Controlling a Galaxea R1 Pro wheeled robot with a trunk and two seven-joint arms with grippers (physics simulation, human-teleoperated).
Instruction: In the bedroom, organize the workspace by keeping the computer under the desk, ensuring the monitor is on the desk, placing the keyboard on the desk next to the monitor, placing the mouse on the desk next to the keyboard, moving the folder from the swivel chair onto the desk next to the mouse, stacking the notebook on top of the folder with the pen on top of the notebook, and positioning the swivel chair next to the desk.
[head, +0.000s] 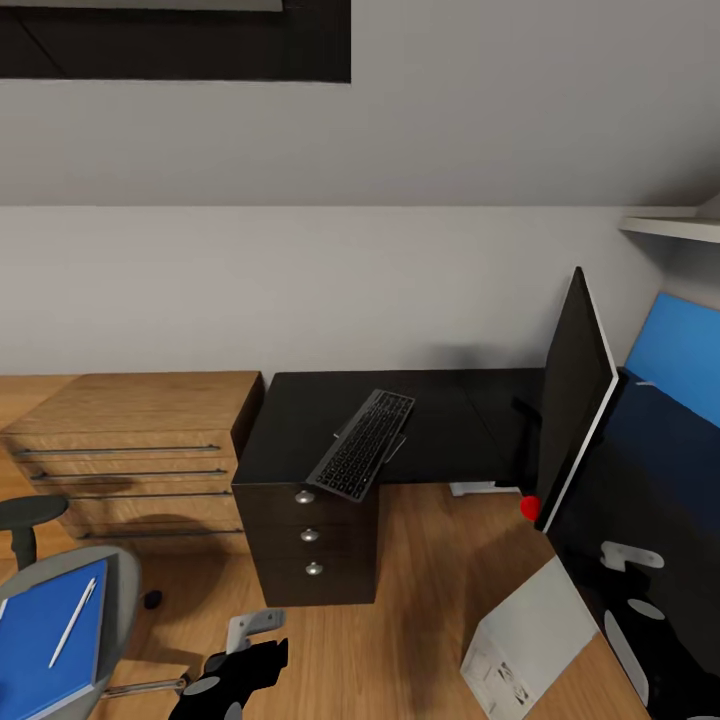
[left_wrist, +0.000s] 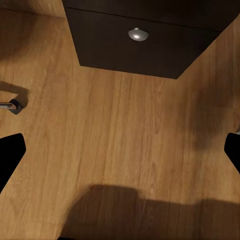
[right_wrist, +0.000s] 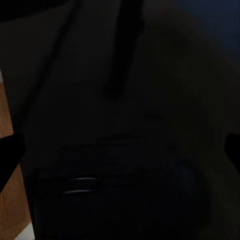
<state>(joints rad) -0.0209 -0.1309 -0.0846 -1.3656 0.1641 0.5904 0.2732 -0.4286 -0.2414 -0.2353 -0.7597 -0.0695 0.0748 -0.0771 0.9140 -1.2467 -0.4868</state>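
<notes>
With the left claw spread, the stiff, light keyboard overhanging the table seems best held by its long edges.

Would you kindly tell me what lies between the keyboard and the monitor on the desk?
In the head view, bare glossy desk top separates the keyboard from the monitor; nothing rests on that stretch.

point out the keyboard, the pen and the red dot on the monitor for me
keyboard (head: 362, 444), head view, middle of its key field
pen (head: 72, 622), head view, midway along its shaft, on the blue folder
red dot (head: 530, 507), head view, centre of the dot at the monitor's lower corner
</notes>
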